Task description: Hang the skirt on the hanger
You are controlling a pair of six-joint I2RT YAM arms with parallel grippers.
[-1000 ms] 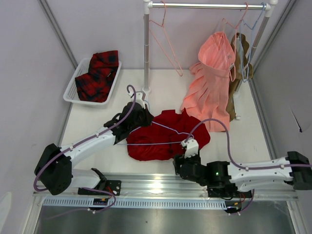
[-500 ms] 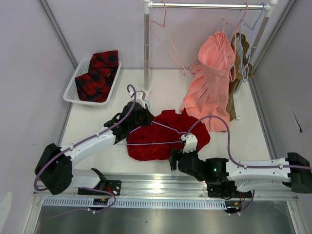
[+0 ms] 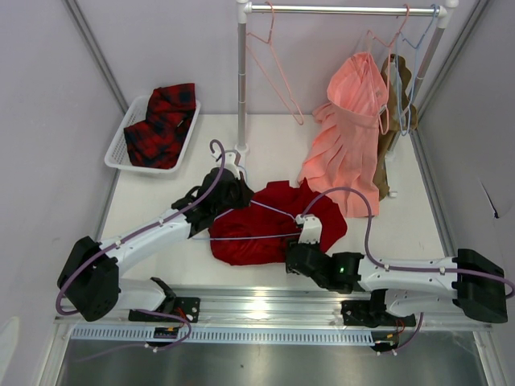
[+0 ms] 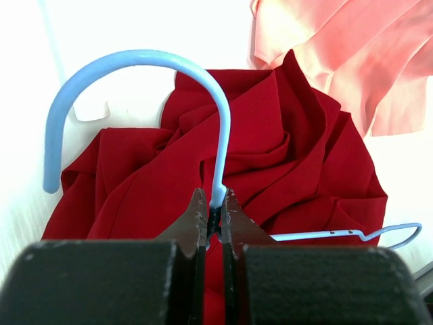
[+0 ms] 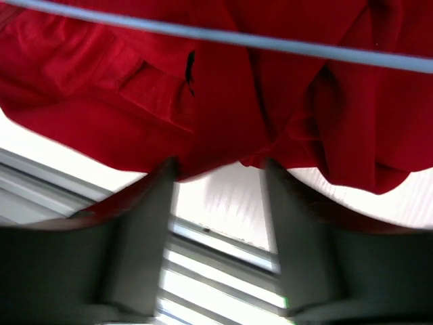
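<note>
Crossing crumpled soft red skirt (image 3: 251,248), thin wire hanger (image 4: 224,142)

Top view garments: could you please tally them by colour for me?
Deep red: 1, the red skirt on the table
Salmon pink: 1, the pink skirt on the rack
Red-and-black plaid: 1, the plaid garment in the basket
Brown: 1, the brown garment behind the pink skirt
Total: 4

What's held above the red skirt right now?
The light-blue hanger is held above the skirt, its neck pinched in the jaws of the left gripper. Anything under the fabric is covered.
</note>
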